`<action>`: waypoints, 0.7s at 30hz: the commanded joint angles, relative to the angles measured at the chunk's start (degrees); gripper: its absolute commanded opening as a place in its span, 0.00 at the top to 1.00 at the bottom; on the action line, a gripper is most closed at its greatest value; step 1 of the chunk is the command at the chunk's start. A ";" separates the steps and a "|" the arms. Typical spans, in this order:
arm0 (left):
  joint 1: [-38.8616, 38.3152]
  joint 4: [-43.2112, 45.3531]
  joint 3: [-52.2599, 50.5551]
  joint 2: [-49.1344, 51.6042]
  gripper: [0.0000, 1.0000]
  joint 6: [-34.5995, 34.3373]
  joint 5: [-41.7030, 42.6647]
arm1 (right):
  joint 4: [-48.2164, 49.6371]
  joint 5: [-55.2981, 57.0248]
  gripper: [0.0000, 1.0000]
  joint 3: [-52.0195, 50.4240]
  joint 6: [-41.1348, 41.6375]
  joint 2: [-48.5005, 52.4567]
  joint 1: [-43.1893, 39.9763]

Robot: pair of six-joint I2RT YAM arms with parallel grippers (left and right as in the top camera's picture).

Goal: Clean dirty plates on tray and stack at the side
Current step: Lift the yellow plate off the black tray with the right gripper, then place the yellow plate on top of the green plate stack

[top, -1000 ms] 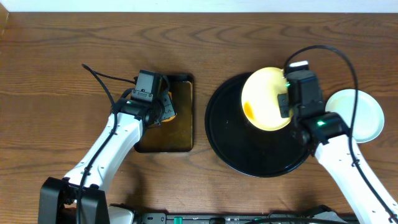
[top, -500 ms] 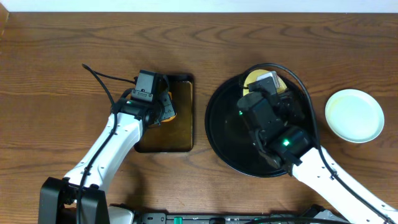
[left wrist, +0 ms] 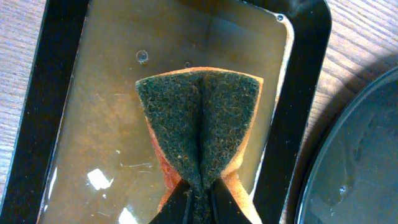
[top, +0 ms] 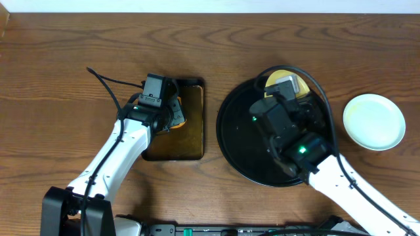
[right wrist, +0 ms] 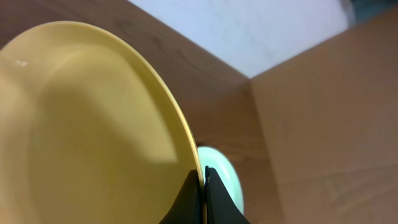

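Both claws are clamped: left claw on the sponge at the rectangular tray, likely for wetting; right claw on the rim of the yellow plate, tilted over the far side of the black tray, likely presented for scrubbing.

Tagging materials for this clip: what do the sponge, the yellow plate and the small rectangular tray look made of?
Sponge: soft orange foam with a coarse dark-green fibrous scouring face, creased where pinched. Yellow plate: smooth, glossy, thin-rimmed; glazed ceramic or melamine, unclear. Rectangular tray: glossy black, probably plastic, holding brownish liquid.
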 commanded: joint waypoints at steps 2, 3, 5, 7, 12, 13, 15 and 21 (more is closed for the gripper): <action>0.20 -0.04 -0.11 -0.31 0.92 2.01 -0.35 | -1.25 -7.85 0.99 0.42 8.87 -0.72 -8.00; 0.20 -0.04 -0.11 -0.31 0.92 2.95 -0.35 | -1.33 -9.05 0.99 0.42 9.42 -0.72 -9.73; 0.20 -0.02 -0.11 -0.31 0.92 5.60 -0.35 | -1.36 -11.78 0.99 0.42 9.75 -0.72 -14.03; 0.20 0.07 -0.11 -0.22 0.92 8.11 -0.35 | -1.40 -13.40 0.99 0.42 10.62 -0.72 -18.56; 0.02 1.03 -0.17 1.42 0.92 18.29 -0.35 | -1.75 -17.53 0.99 0.42 16.37 -0.72 -31.21; 0.04 1.03 -0.20 1.99 0.92 20.41 -0.35 | -1.88 -19.04 0.99 0.42 17.49 -0.72 -33.90; 0.04 1.05 -0.22 3.26 0.92 24.04 -0.35 | -2.36 -21.68 0.99 0.42 19.98 -0.72 -39.21; 0.04 2.91 -0.22 7.80 0.92 26.60 -0.33 | -2.36 -28.89 0.99 0.42 24.28 -0.63 -52.70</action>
